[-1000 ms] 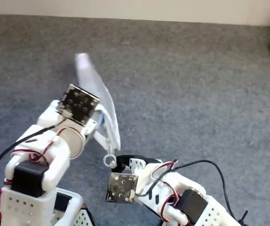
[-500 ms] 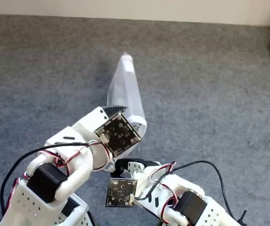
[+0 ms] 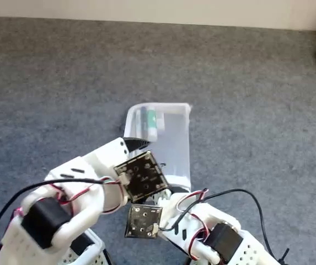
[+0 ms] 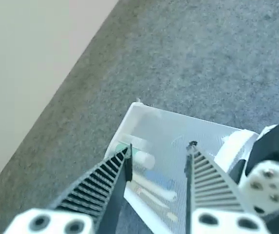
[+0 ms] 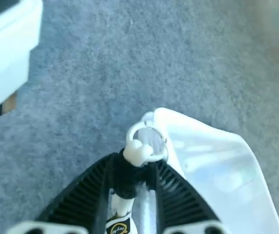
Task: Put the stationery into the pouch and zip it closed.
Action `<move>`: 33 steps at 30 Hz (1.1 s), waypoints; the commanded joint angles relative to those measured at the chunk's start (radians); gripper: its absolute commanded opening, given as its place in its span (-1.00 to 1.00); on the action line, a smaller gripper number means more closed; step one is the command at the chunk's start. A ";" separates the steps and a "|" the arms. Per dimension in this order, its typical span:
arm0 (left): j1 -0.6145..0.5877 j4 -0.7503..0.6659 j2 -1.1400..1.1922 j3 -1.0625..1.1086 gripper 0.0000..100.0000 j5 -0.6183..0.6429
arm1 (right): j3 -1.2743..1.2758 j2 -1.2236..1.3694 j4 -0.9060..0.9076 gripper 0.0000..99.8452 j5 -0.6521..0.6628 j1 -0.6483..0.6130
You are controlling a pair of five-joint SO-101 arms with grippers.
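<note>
Showing through the translucent white pouch, stationery sits at one end.

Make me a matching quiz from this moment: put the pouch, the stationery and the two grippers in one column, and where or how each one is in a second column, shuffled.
Column one
1. pouch
2. left gripper
3. right gripper
4. stationery

Column two
A. shut on the ring pull
B. inside the pouch
C. open, over the pouch
D. lying on the grey surface

Pairs: 1-D, 2-C, 3-A, 4-B
</note>
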 commanded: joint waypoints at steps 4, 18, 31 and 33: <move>-0.124 0.040 -0.001 -0.117 -0.64 -0.002 | -0.016 -0.019 0.004 -0.99 0.003 0.108; -0.188 0.221 -0.001 -0.111 -0.63 -0.089 | -0.271 -0.019 0.182 -0.99 0.002 0.268; -0.188 0.175 -0.001 0.016 -0.47 -0.095 | -0.305 -0.116 0.189 -0.99 0.002 0.367; -0.186 0.146 -0.001 0.042 -0.47 -0.095 | -0.302 -0.180 0.189 -0.99 0.002 0.367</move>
